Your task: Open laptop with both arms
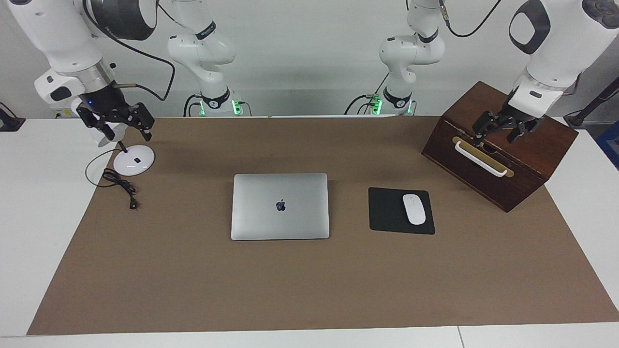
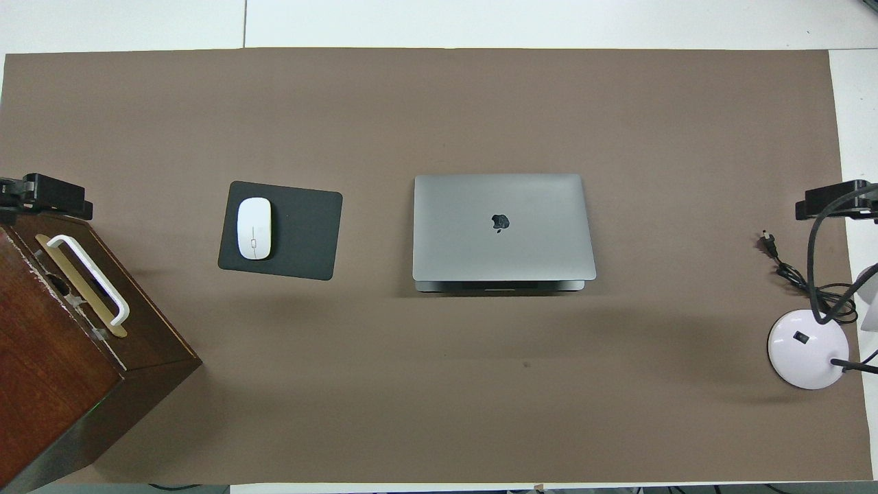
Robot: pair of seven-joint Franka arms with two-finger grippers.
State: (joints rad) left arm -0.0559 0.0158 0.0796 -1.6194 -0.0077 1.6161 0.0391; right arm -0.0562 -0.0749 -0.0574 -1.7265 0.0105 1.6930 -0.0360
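The silver-grey laptop (image 1: 280, 206) lies shut on the brown mat, apple logo up, in the middle of the table; it also shows in the overhead view (image 2: 503, 226). My left gripper (image 1: 498, 135) hangs open and empty over the wooden box, just above its white handle, and shows at the edge of the overhead view (image 2: 48, 195). My right gripper (image 1: 125, 129) hangs open and empty over the white lamp's base at the right arm's end of the table, and also shows in the overhead view (image 2: 833, 200). Both grippers are well apart from the laptop.
A black mouse pad (image 1: 387, 210) with a white mouse (image 1: 414, 209) lies beside the laptop toward the left arm's end. A dark wooden box (image 1: 537, 159) with a white handle (image 1: 481, 159) stands there. A white lamp base (image 1: 134, 159) and black cable (image 1: 118, 183) sit at the right arm's end.
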